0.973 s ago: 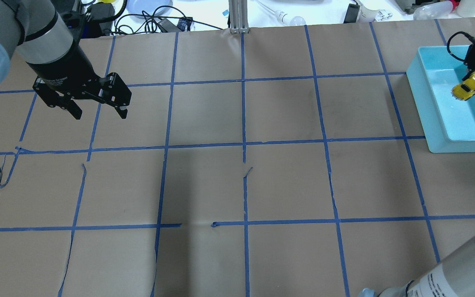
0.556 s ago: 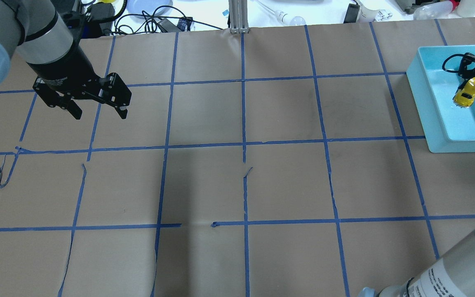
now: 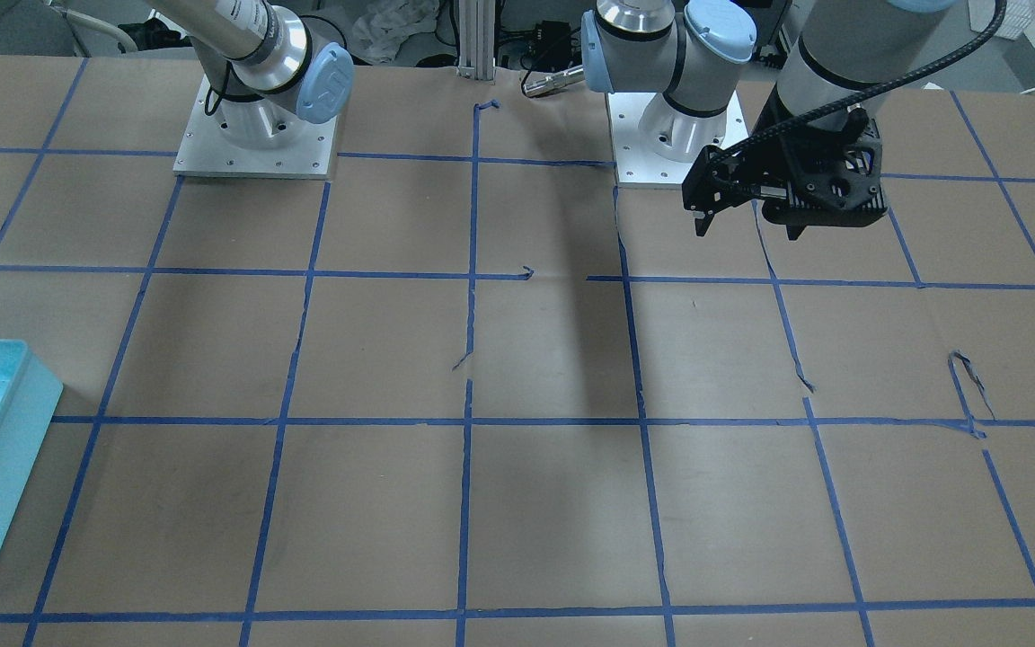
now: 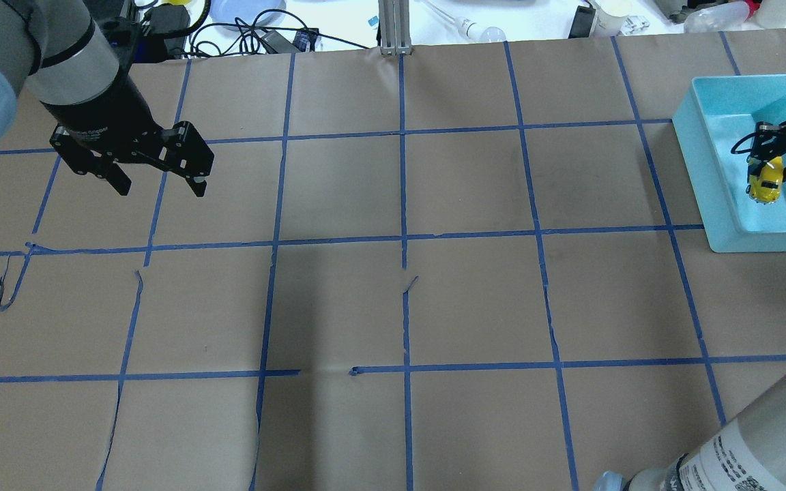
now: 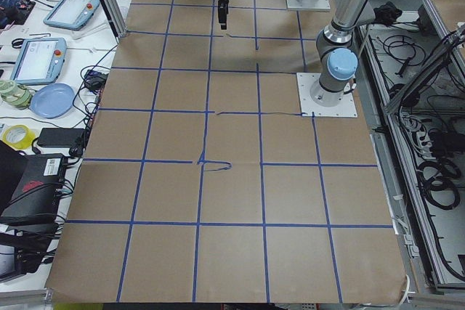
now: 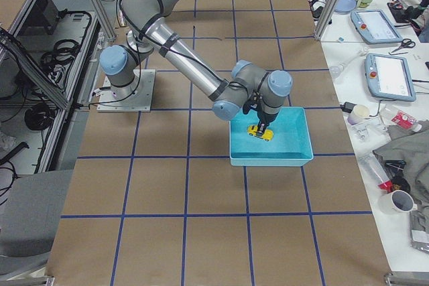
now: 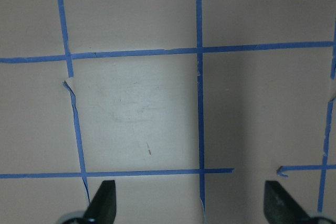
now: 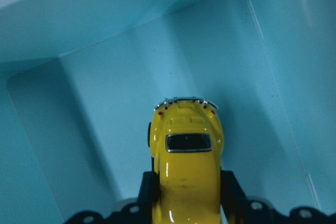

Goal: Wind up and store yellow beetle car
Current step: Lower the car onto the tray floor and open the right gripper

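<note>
Yellow car (image 4: 766,183) hangs level inside teal tray (image 4: 720,150) at bench's far right corner, right jaws clamped on its sides. Left jaws wide open, empty. Winding unverifiable; judged left: release.

Identify the yellow beetle car (image 8: 186,171) by glossy bright yellow paint, a dark chrome-framed window, two small red lamps and a silver bumper strip, set against the plain turquoise tray (image 4: 707,177). Recognise the table covering (image 4: 468,300) as matt brown paper ruled into a square grid by blue tape (image 4: 403,204), with gaps in some lines. Distinguish the left gripper (image 4: 161,191) by an all-black finish, and the arms (image 3: 248,36) by silver-grey tubes with pale blue joint caps (image 3: 324,83).
</note>
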You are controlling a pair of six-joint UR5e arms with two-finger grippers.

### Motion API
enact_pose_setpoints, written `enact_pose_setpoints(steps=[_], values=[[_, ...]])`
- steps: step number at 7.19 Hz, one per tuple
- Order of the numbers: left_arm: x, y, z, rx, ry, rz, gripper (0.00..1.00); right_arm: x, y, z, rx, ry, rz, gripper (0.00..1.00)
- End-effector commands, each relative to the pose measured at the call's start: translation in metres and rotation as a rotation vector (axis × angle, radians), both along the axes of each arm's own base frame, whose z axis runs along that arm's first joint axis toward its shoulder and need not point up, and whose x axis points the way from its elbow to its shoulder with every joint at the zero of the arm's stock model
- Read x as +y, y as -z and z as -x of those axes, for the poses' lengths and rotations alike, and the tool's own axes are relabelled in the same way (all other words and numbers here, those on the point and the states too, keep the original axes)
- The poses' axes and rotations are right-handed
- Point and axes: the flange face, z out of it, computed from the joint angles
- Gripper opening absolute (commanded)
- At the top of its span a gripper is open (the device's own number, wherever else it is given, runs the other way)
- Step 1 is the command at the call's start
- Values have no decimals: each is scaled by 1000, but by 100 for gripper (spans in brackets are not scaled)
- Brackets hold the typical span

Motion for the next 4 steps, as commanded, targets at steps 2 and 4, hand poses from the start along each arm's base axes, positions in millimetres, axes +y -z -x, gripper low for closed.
enact_pose_setpoints(steps=[2,4], values=[[-1,-1,0,1,-1,14,100,-4,10,6,2,-144,43,0],[-2,-7,0,7,-1,26,100,-4,26,11,-23,-155,32,0]])
